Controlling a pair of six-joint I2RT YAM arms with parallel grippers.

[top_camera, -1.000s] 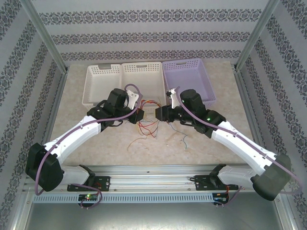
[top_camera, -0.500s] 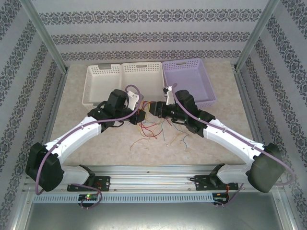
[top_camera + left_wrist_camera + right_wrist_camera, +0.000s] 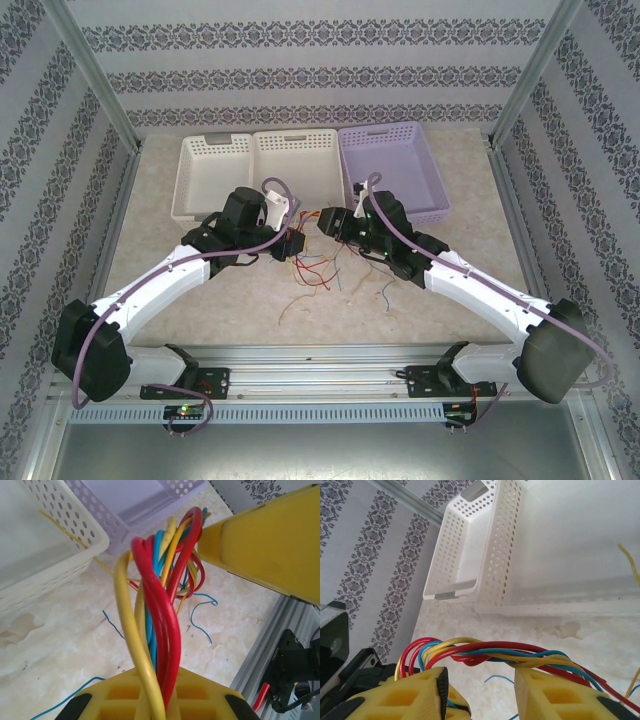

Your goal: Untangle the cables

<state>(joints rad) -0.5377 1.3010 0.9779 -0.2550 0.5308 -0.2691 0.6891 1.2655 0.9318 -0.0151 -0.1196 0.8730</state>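
Note:
The cables [image 3: 160, 605] are a twisted bunch of red, yellow and blue wires. My left gripper [image 3: 160, 700] is shut on them, and the bunch rises out from between its yellow fingers. The bunch [image 3: 485, 652] then runs sideways across the tips of my right gripper [image 3: 480, 690], whose yellow fingers stand apart with a gap between them. From above, the left gripper [image 3: 296, 240] and right gripper [image 3: 327, 222] nearly meet over the middle of the table. Loose cable ends [image 3: 312, 268] hang and trail below them.
Two white baskets [image 3: 213, 148] [image 3: 296, 137] and a lilac basket [image 3: 392, 131] stand in a row just behind the grippers. Thin wire ends [image 3: 385, 293] lie on the marble top. An aluminium rail [image 3: 320, 352] runs along the near edge.
My right gripper has turned and moved a little back, still close to the left gripper. The dangling cable ends have shifted. The left arm has stayed put.

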